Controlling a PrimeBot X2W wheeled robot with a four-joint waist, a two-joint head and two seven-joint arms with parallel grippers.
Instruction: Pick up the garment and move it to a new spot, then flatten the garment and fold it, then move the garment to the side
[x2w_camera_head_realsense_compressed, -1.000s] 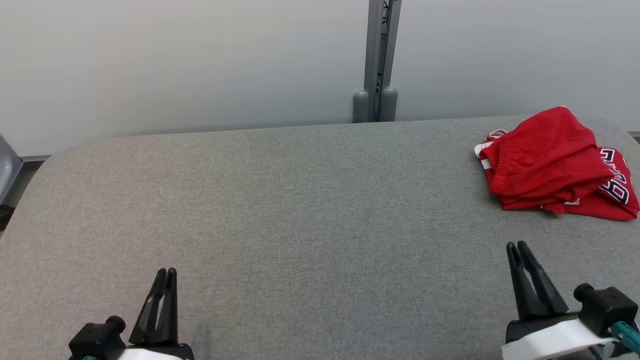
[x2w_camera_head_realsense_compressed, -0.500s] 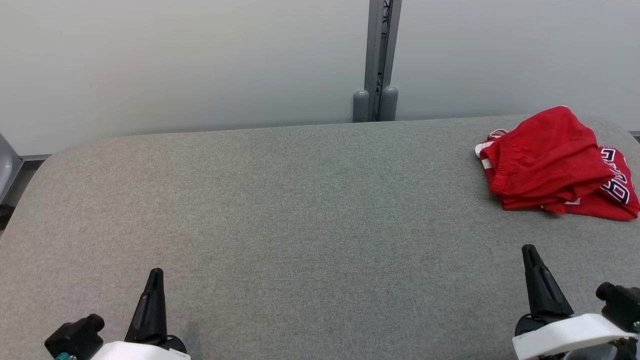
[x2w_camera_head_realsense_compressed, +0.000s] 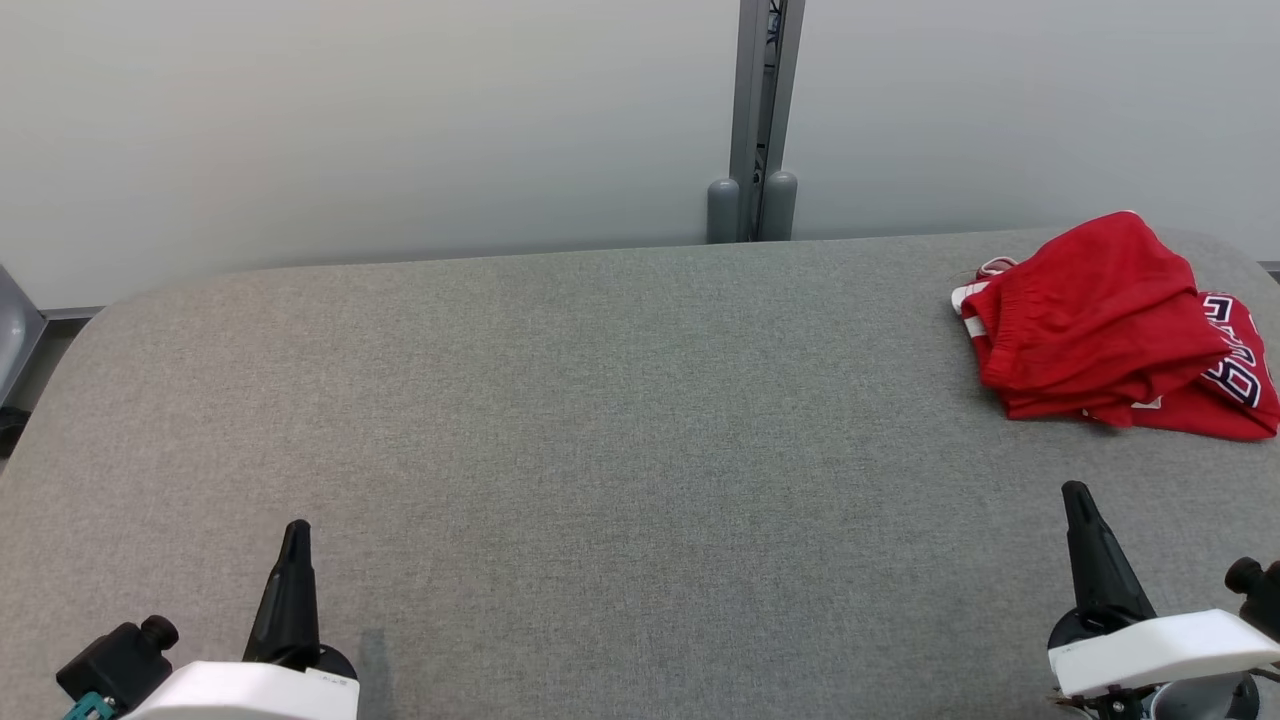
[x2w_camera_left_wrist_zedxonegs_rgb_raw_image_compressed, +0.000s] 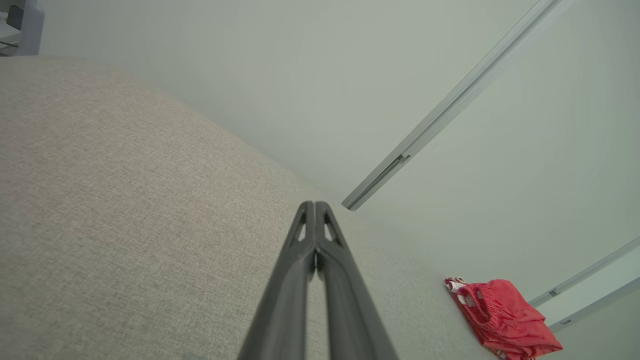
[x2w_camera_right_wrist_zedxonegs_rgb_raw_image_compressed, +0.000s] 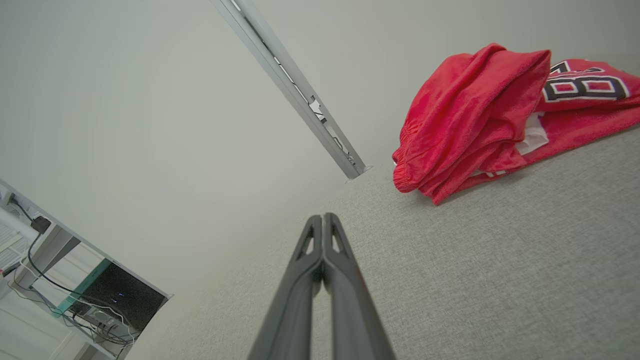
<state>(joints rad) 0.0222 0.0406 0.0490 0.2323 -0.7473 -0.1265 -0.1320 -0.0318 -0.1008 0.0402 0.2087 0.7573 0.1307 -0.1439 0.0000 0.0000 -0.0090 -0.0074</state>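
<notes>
1. The garment (x2w_camera_head_realsense_compressed: 1105, 325): we see a red piece with white trim and dark-edged lettering. It lies bunched in a loose heap at the far right of the table (x2w_camera_head_realsense_compressed: 600, 420), close to the far edge.
2. The left pincer (x2w_camera_head_realsense_compressed: 296, 535): it is at the near left, over the grey fabric surface. In the left wrist view we see its two dark fingers pressed together tip to tip.
3. The right pincer (x2w_camera_head_realsense_compressed: 1076, 497): it is at the near right, with its fingers likewise together. It lies nearer to us than the garment and apart from it.
4. Backdrop: we note a pale wall (x2w_camera_head_realsense_compressed: 350, 130) behind the table and a grey upright post (x2w_camera_head_realsense_compressed: 760, 100) beyond the far edge.
</notes>
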